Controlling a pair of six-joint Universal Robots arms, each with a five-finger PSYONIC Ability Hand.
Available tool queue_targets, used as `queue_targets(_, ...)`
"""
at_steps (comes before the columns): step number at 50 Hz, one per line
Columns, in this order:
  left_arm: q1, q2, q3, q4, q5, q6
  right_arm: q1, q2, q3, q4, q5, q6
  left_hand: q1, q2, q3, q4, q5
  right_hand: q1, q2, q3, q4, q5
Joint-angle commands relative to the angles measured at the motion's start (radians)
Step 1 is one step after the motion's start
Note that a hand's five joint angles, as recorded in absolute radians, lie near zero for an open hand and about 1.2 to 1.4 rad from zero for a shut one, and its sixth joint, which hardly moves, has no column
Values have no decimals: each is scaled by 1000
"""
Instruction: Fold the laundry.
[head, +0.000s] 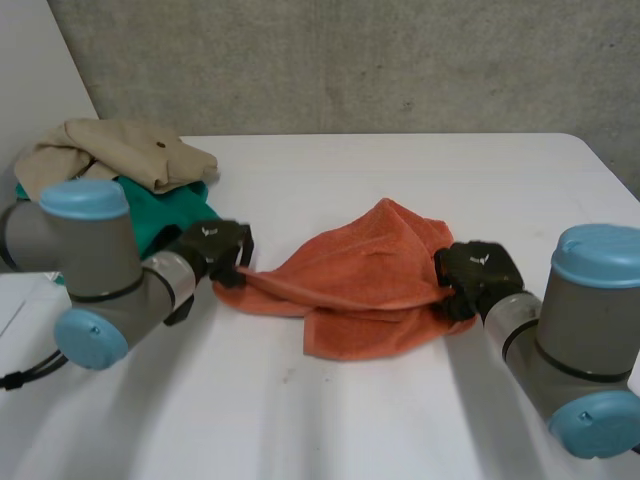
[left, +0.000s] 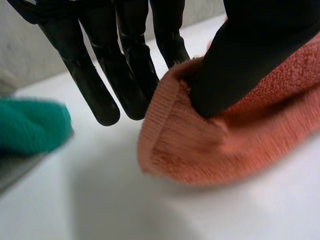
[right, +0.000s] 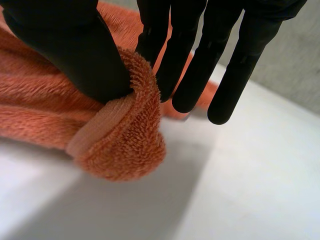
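Between left robot hand (head: 215, 246) and right robot hand (head: 478, 272) sags the orange towel (head: 350, 285), pinched by both.

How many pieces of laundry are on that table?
3. An orange towel lies mid-table, pinched by the left hand and the right hand; a beige cloth sits atop a green cloth at the far left. More may hide beneath.

orange towel (head: 350, 285), green cloth (head: 165, 212), beige garment (head: 120, 150).

Overhead plus two wrist close-ups
Head camera looks down from behind; all views share the orange towel (head: 350, 280).
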Motion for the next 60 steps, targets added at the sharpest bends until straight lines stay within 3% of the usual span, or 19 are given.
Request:
queue_targets(1,-26,255,-14,28,-39,-18,-13,-217,-68,27,0,-174,242,202,209,201,240,277,218,212,205,237)
queue_targets(5,-28,436,-46,105,-76,-38,-30,-348,-166,107,-2,-319,242,202,209,201,240,277,218,212,205,237)
queue_targets(10,-25,612,-78,163,-85,-44,-60,-384,-350,303,-6,-375,242,202,209,201,240,277,218,212,205,237)
queue_targets(15,-28,594,-106,169,-88,-38,-74,-301,-514,519,-35,-383,242,202,209,201,240,277,218,212,205,237)
queue_targets(19,-26,473,-89,174,-91,-34,-91,-168,-612,599,-66,-375,242,202,209,201,240,277,218,212,205,237)
queue_targets(28,-40,139,213,218,-176,120,-120,96,-846,502,-45,-338,242,202,209,201,240,277,218,212,205,237)
queue_targets(32,-80,88,394,350,-183,161,-122,172,-1042,329,29,-273,242,202,209,201,240,277,218,212,205,237)
queue_targets(36,-78,97,472,580,-193,157,-119,156,-1117,140,73,-234,242,202,209,201,240,277,218,212,205,237)
queue_targets(37,-78,100,487,661,-200,154,-117,149,-1117,104,78,-229,242,202,209,201,240,277,218,212,205,237)
queue_targets(40,-84,100,503,732,-217,153,-111,98,-1101,21,77,-229,242,202,209,201,240,277,218,212,205,237)
queue_targets(48,-83,138,391,610,-243,146,-117,12,-926,111,31,-240,242,202,209,201,240,277,218,212,205,237)
queue_targets(56,-80,284,-30,568,-222,146,-120,-6,-609,308,8,-275,242,202,209,201,240,277,218,212,205,237)
queue_targets(60,-81,332,-245,570,-190,153,-117,-5,-423,316,-5,-275,242,202,209,201,240,277,218,212,205,237)
